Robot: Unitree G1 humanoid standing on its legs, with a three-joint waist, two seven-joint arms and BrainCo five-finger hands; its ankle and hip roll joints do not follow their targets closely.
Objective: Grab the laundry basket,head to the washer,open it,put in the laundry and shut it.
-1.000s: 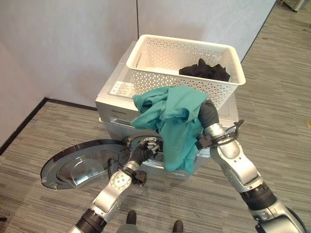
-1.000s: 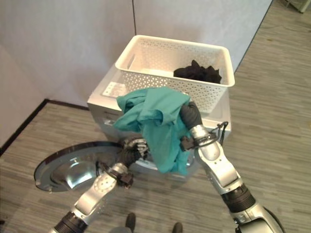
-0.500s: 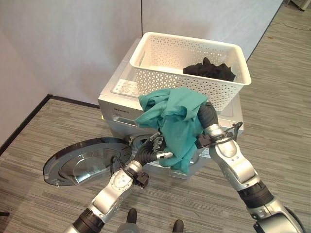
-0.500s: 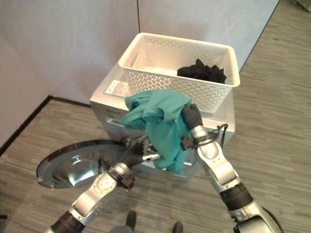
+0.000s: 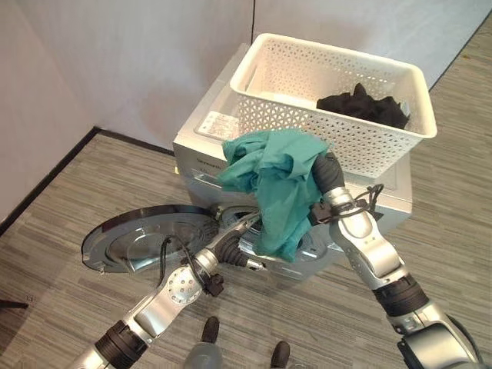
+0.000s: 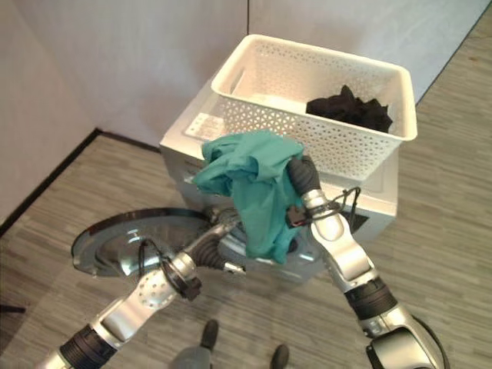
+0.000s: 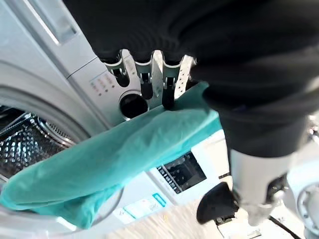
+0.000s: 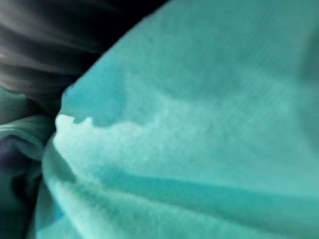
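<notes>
- Left eye view, nearest: left hand reaching in low from the lower left, in front of the washer's open mouth, beside the lower end of the hanging cloth.
- Left wrist view: fingers straight and spread, dark tips at the upper edge of the green cloth, not curled round it; holding nothing.
- Beyond the fingers in that view: drum with its perforated metal wall, cloth draped across the rim of the opening.
- Left of the hand: round door swung fully open, standing upright on its side hinge, low over the floor.
- Middle: green cloth bunched at the top, hanging down in front of the opening, lower end near the mouth.
- Right arm rising from the lower right, wrist cover buried in the bunched top of the cloth; right hand hidden under the fabric, so cannot tell whether clamped or apart.
- Right wrist view: green fabric pressed close, folds only.
- Farther: white basket standing on top of the washer, a dark garment in its right far corner.
- Farthest: plain wall behind the washer.
</notes>
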